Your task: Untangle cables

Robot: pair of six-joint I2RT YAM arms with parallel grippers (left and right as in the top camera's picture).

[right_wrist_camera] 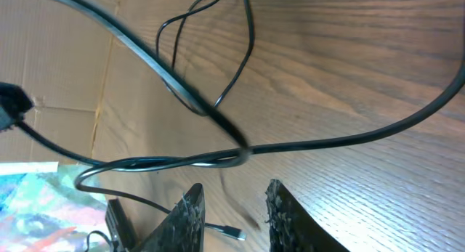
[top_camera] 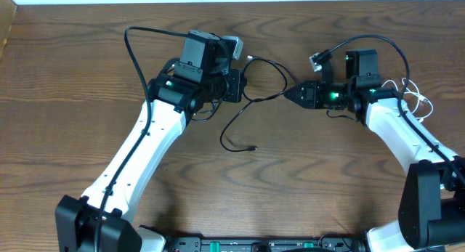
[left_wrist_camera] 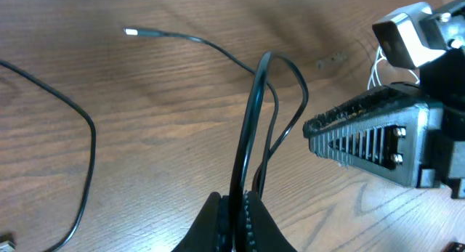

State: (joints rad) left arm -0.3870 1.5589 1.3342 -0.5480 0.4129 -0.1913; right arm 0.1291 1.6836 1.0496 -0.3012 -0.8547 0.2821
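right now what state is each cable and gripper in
left gripper: shut on the black cable
right gripper: open, nothing between its fingers
black cable: pinched by the left gripper, looped and crossing itself, free plug end lying loose
white cable: unheld, bunched in loose loops

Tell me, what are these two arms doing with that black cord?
The left gripper is clamped on the thin black cable, holding a loop of it above the table. The right gripper faces it with jaws apart, gripping nothing; the cable runs just ahead of it. The white cable lies off by the right arm.
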